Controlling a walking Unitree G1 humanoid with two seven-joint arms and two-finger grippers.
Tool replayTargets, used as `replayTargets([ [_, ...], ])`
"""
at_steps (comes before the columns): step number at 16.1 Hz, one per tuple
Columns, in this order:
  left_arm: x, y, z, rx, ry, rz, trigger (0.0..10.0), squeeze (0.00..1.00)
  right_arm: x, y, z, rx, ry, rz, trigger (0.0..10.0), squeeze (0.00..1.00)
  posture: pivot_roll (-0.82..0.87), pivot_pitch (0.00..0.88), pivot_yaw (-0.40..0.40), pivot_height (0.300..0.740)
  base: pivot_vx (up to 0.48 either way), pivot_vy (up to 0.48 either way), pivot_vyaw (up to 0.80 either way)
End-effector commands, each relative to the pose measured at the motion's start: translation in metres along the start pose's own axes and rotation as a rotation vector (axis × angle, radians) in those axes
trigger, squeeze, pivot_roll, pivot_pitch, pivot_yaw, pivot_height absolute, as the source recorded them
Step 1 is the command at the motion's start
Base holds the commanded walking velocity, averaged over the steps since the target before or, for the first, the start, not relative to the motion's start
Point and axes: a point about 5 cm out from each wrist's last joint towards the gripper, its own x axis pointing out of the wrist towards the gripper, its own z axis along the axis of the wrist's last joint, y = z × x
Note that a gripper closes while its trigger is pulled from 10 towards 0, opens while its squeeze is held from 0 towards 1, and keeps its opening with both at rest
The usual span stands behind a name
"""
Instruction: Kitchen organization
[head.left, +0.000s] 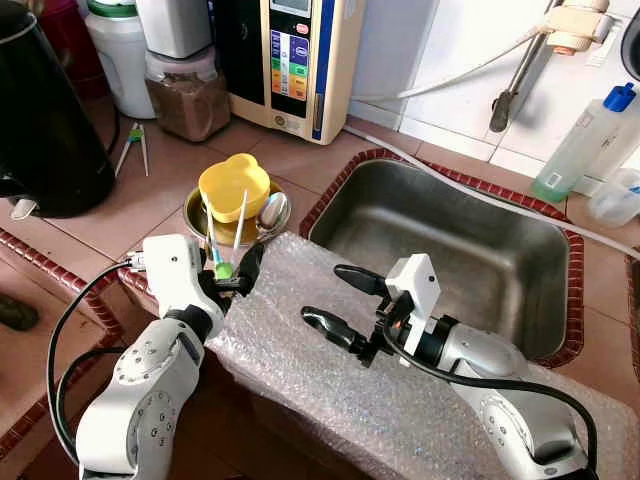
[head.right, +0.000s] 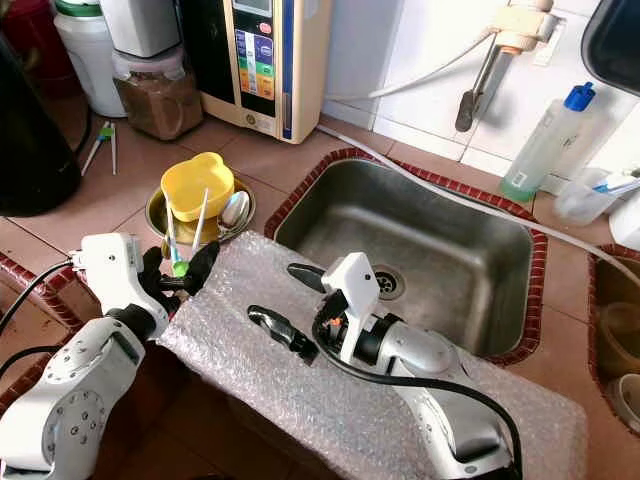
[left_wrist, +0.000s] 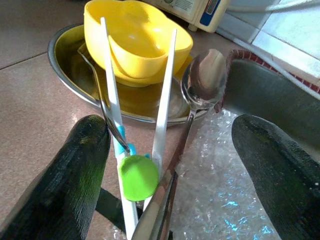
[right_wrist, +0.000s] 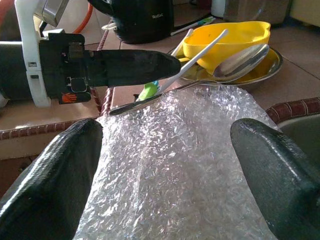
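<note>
1. Nearest the head camera, the two silver arms reach over a sheet of bubble wrap (head.left: 400, 370) spread along the counter edge beside the sink (head.left: 450, 250).
2. The task's things are the utensils: white training chopsticks (left_wrist: 165, 95) joined by a green hinge piece (left_wrist: 138, 176), a fork (left_wrist: 102, 107) and a steel spoon (left_wrist: 205, 82). Their handles lie at the wrap's corner; their tips lean into a steel dish (head.left: 195, 212) holding a yellow bowl (head.left: 233, 183).
3. The left gripper (head.left: 232, 275) has its fingers spread on either side of the handle ends, released and holding nothing.
4. The right gripper (head.left: 345, 298) hovers over the wrap, also spread wide and empty.
5. Farther back stand a black kettle (head.left: 40, 110), a water purifier (head.left: 295, 60) and a soap bottle (head.left: 580, 140).
6. The step in hand looks like picking the utensils up. Next, the left fingers need to close squarely on the bunched handles, which are thin and could slip apart.
</note>
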Motion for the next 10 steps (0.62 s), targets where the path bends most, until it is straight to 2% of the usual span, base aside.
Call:
replayTargets([
  [1, -0.0031, -0.0036, 0.0030, 0.011, -0.002, -0.018, 10.0, 0.00, -0.0014, -0.0009, -0.0010, -0.002, 0.003, -0.002, 10.0, 0.00, 0.02, 0.088, -0.061, 0.740, 0.000, 0.000, 0.00],
  [10, -0.0078, -0.0016, -0.0036, -0.014, 0.083, -0.018, 10.0, 0.00, -0.0003, 0.0000, -0.0013, 0.003, 0.001, 0.002, 10.0, 0.00, 0.03, 0.091, -0.059, 0.740, 0.000, 0.000, 0.00],
])
